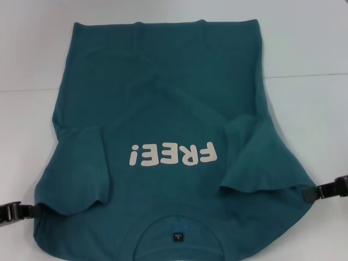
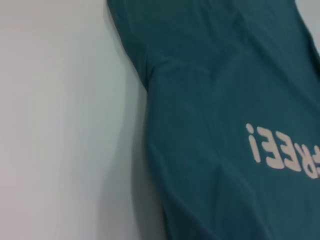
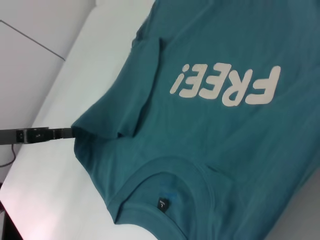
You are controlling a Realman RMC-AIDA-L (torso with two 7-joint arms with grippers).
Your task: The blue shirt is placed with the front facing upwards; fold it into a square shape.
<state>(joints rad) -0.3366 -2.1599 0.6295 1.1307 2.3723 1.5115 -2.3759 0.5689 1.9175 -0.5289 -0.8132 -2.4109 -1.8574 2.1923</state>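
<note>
The blue shirt (image 1: 163,92) lies front up on the white table, its hem at the far side and its round neck (image 1: 179,225) with a dark label at the near edge. Its "FREE!" print (image 1: 174,154) reads upside down to me. Both short sleeves are flopped inward over the chest. My left gripper (image 1: 33,210) is shut on the shirt's left shoulder corner, which is drawn to a point; the right wrist view shows that gripper (image 3: 70,132) too. At the opposite shoulder corner my right gripper (image 1: 308,193) is shut on the fabric. The left wrist view shows only the shirt (image 2: 215,100) and bare table.
The white table (image 1: 310,49) shows bare on both sides of the shirt and beyond its hem. A thin seam line (image 1: 304,76) crosses the tabletop. The table's side edge (image 3: 60,75) and a grey surface beyond it appear in the right wrist view.
</note>
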